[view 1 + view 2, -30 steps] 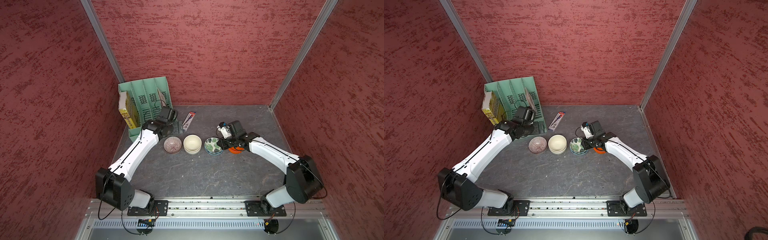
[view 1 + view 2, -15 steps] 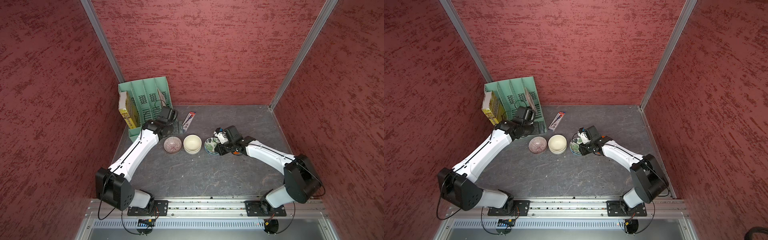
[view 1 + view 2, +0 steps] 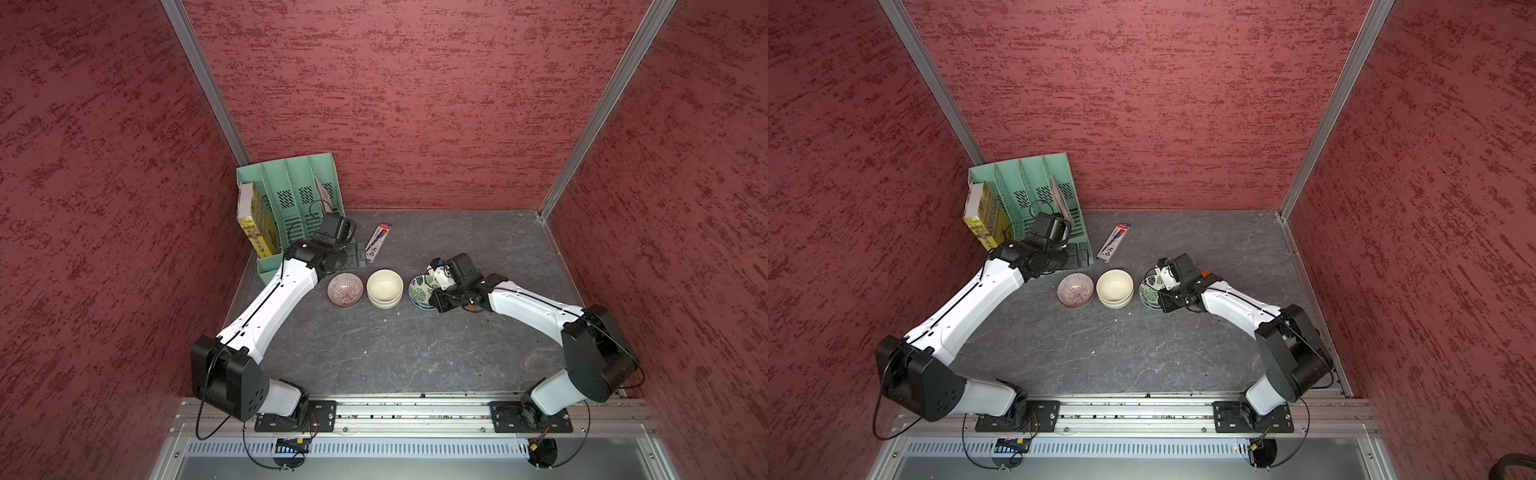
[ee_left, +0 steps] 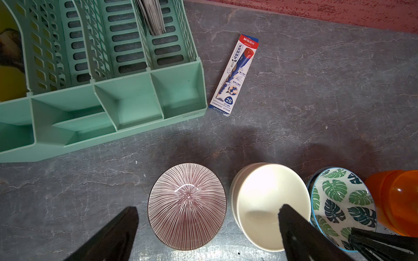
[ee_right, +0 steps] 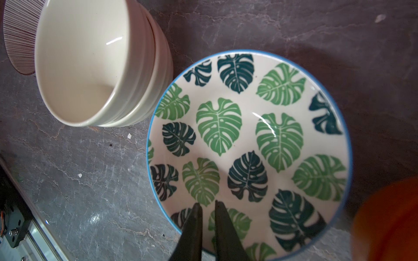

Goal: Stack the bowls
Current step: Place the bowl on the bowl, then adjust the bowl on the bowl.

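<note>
Gripping: right tool (image 5: 207, 203) pinches leaf bowl (image 5: 248, 135) rim | left tool (image 4: 208, 206) spread wide above striped bowl (image 4: 187, 203)

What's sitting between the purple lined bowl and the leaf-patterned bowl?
The cream bowls, nested, sit between the purple lined bowl and the leaf-patterned bowl, as shown in both top views and the left wrist view.

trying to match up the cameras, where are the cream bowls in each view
In a top view: cream bowls mid-row, striped bowl one side, leaf bowl the other.
In a top view: cream bowls, same row, same neighbours.
Left wrist: cream bowls between the same two.
Right wrist: cream bowls beside the big leaf bowl.
Shared landmark: the leaf bowl, next to them in all four.
</note>
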`<act>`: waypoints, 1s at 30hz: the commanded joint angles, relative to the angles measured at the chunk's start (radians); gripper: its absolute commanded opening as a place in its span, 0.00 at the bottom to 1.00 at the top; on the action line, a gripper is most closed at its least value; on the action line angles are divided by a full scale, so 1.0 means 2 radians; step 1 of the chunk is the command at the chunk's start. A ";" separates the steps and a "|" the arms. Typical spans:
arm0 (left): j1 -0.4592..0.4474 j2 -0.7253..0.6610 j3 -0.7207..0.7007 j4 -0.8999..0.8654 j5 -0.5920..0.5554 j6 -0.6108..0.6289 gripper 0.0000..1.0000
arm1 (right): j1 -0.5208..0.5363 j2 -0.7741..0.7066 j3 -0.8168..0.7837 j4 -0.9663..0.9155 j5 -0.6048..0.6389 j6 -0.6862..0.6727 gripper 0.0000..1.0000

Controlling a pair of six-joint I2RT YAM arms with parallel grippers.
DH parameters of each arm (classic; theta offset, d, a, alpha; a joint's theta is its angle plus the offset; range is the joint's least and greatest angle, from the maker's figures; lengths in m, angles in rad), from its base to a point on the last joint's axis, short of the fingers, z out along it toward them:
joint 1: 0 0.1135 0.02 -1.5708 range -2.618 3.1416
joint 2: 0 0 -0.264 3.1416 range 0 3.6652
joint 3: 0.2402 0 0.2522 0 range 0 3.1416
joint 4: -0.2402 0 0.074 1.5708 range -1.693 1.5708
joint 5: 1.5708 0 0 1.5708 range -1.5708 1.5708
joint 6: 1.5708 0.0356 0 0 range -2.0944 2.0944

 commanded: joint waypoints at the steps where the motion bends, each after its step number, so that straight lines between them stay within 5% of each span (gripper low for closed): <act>1: -0.002 -0.010 0.000 0.005 -0.003 0.000 1.00 | 0.003 -0.025 0.000 0.008 0.021 0.005 0.16; 7: -0.002 -0.013 0.000 0.004 -0.003 0.000 1.00 | -0.005 -0.059 0.012 -0.002 0.057 0.014 0.22; 13: -0.002 -0.014 0.000 0.004 -0.003 0.001 1.00 | -0.068 -0.103 0.000 -0.017 0.095 0.041 0.37; 22: -0.003 -0.009 0.000 0.009 0.002 0.000 1.00 | -0.195 -0.126 -0.043 -0.027 0.081 0.066 0.36; 30: -0.004 -0.006 0.006 0.007 0.001 0.003 1.00 | -0.233 -0.110 -0.065 -0.007 0.063 0.071 0.33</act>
